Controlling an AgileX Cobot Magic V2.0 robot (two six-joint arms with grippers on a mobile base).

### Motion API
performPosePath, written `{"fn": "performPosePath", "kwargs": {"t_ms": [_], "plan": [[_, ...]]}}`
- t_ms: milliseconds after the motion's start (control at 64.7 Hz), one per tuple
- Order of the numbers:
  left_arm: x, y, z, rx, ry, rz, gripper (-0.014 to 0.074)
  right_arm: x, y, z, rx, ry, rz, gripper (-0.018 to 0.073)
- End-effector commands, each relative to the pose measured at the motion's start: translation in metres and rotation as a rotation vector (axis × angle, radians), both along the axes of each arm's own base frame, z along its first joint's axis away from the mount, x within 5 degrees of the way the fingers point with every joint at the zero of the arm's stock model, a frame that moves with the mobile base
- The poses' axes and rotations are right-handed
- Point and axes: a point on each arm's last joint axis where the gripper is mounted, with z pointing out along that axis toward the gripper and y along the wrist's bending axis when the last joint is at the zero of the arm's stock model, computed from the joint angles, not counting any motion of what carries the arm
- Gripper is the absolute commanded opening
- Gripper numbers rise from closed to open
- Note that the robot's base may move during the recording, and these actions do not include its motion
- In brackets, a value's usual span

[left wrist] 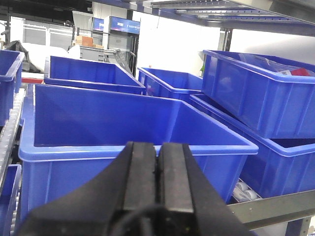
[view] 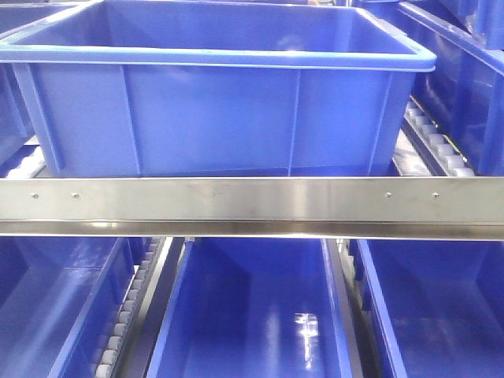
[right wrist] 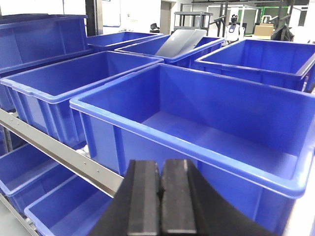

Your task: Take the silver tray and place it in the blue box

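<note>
Both pincers closed before blue box; grey tray in far box.

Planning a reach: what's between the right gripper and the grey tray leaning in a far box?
Right wrist view: one empty blue box lies between the right gripper and the grey tray.

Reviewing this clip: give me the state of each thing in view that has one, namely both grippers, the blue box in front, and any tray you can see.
Left gripper: shut, holding nothing.
Right gripper: shut, holding nothing.
Front blue box: upright on the shelf, open-topped, empty.
Grey tray: tilted, leaning in a rear blue box; too far off to tell whether it is the silver tray.
Right-hand box: holds packaged items.
</note>
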Motion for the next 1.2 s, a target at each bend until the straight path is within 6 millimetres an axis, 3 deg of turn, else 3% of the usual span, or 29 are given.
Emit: {"fn": "performPosePath", "kwargs": {"t_ms": [0, 124, 247, 572, 803, 1189], "plan": [[-0.004, -0.002, 0.014, -0.036, -0.062, -0.051, -0.0104, 0.000, 0.000, 0.010, 0.024, -0.026, -0.001, 0.0056], [-0.004, -0.002, 0.014, -0.036, -0.062, -0.051, -0.0104, 0.006, -0.010, 0.002, 0.040, 0.027, -0.125, 0.0056], [-0.004, -0.002, 0.014, -0.036, -0.062, -0.051, -0.0104, 0.004, -0.026, -0.016, -0.067, 0.031, -0.289, 0.0056], [-0.004, -0.002, 0.014, -0.036, -0.062, -0.051, -0.0104, -0.028, -0.063, -0.060, 0.020, -0.076, -0.635, 0.0056], [-0.004, -0.002, 0.014, -0.036, -0.062, -0.051, -0.0104, -0.043, -0.063, -0.091, 0.043, -0.119, -0.649, 0.0056], [-0.004, -0.003, 0.013, -0.036, -0.061, -0.051, -0.0104, -0.042, -0.063, -0.092, 0.036, -0.095, -0.649, 0.0056]]}}
